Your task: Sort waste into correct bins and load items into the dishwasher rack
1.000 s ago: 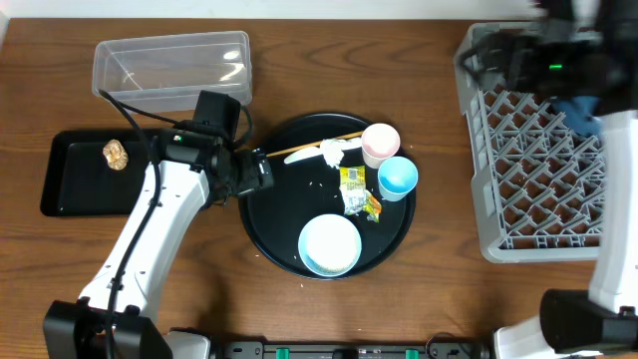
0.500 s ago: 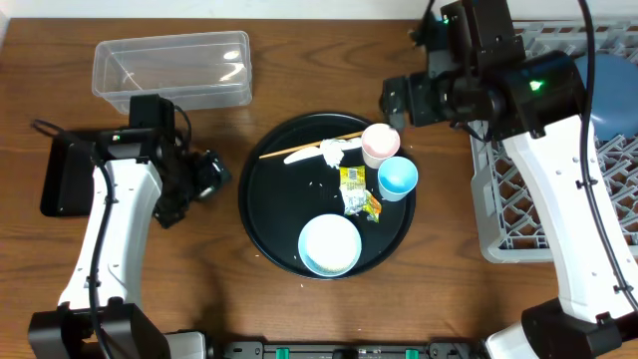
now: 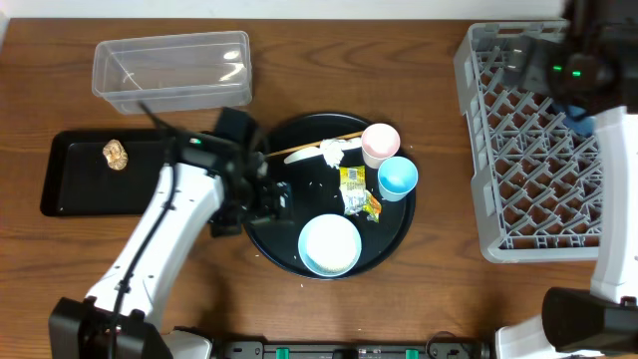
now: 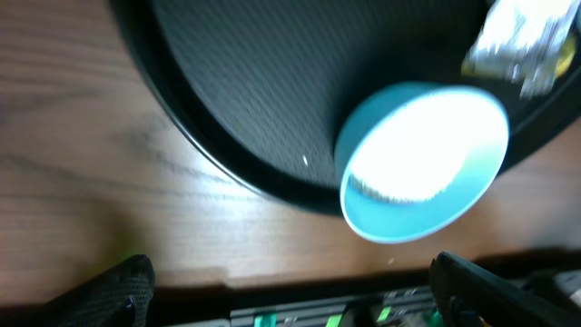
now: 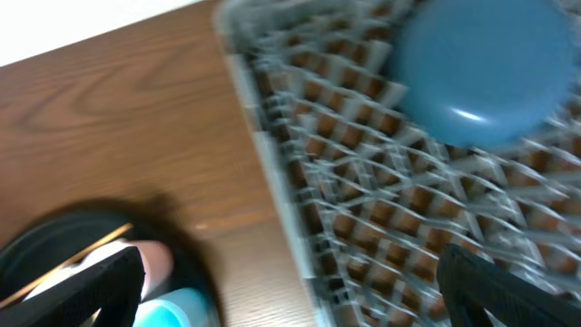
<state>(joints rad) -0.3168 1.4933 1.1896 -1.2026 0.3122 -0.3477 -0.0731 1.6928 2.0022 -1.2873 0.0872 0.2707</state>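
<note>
Left end effector (image 4: 290, 272): fingers spread wide with nothing between them. It hangs over the left side of the round black tray (image 3: 269, 234), just beside the white bowl (image 3: 330, 244). The wrist view looks down on that bowl, so it seems to be the next pick.
Right end effector (image 5: 290, 268): fingers apart and empty, above the far part of the dishwasher rack (image 3: 478, 150).
Dark-blue bowl (image 5: 481, 64): lies in the far part of the rack, apparently mouth down, which suits draining. I judge this load done.
Dishwasher rack: stands along the right edge of the worktop (image 3: 449, 289), on the right arm's side, so that arm can handle the loading.
Clear tub (image 3: 169, 70): at the far-left corner, seemingly empty.
Black rectangular tray (image 3: 80, 194): at the left edge, just nearer than the tub. It carries the brown food lump (image 3: 117, 154) in its far part. Both bins sit on the left arm's side, so waste likely falls to that arm.
Round black tray: in the middle of the worktop, between the arms, where either can reach what is unsorted.
Pink cup (image 3: 380, 143) and light-blue cup (image 3: 397, 178): upright, just beside each other on the tray's right side, near the rack.
Snack wrapper (image 3: 354, 189): flat on the tray, just left of the light-blue cup.
Crumpled tissue (image 3: 334, 152): beside the pink cup, touching a thin wooden stick (image 3: 304, 149).
Progress: early. One bowl and one piece of waste are placed; two cups, a bowl, the wrapper and the tissue are not.
</note>
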